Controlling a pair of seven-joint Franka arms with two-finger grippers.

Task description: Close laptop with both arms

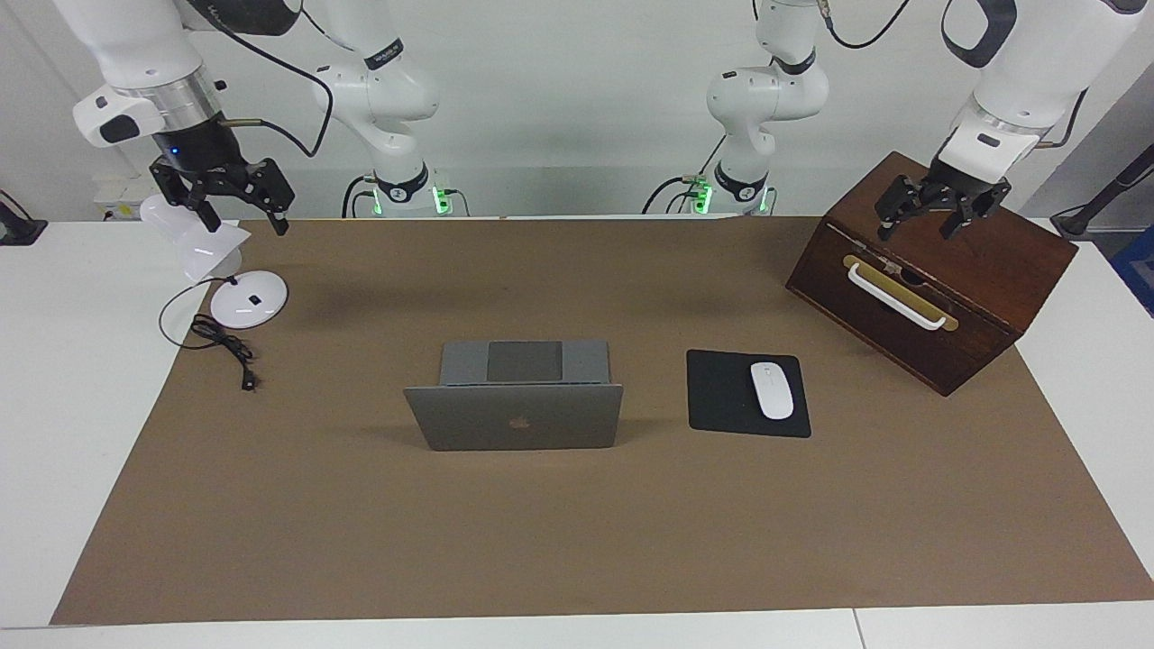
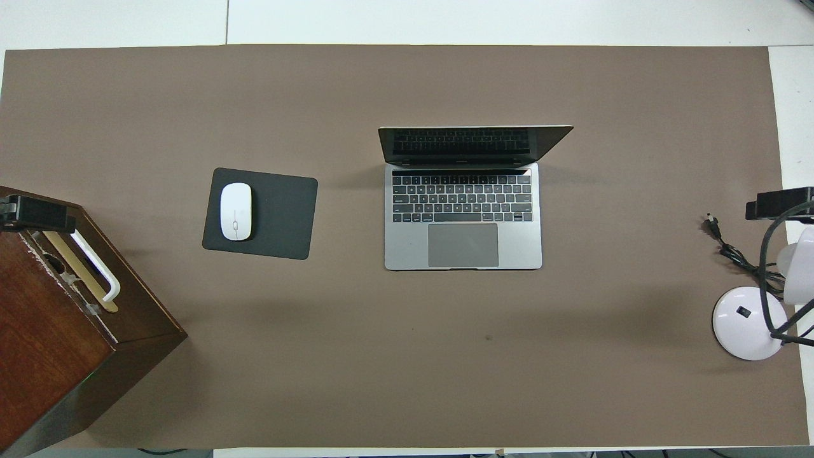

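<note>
The silver-grey laptop [image 1: 514, 417] stands open in the middle of the brown mat, its lid upright with the pale logo showing in the facing view. Its keyboard deck [image 2: 463, 216] faces the robots. My right gripper [image 1: 248, 221] hangs open in the air over the white desk lamp at the right arm's end of the table; its tip shows in the overhead view [image 2: 779, 203]. My left gripper [image 1: 915, 230] hangs open over the wooden box at the left arm's end; its tip shows in the overhead view [image 2: 35, 213]. Both grippers are empty and well apart from the laptop.
A black mouse pad [image 1: 721, 397] with a white mouse [image 1: 772, 390] lies beside the laptop toward the left arm's end. A dark wooden box [image 1: 938, 279] with a white handle stands there. A white desk lamp [image 1: 248, 297] and its black cable [image 1: 221, 347] sit at the right arm's end.
</note>
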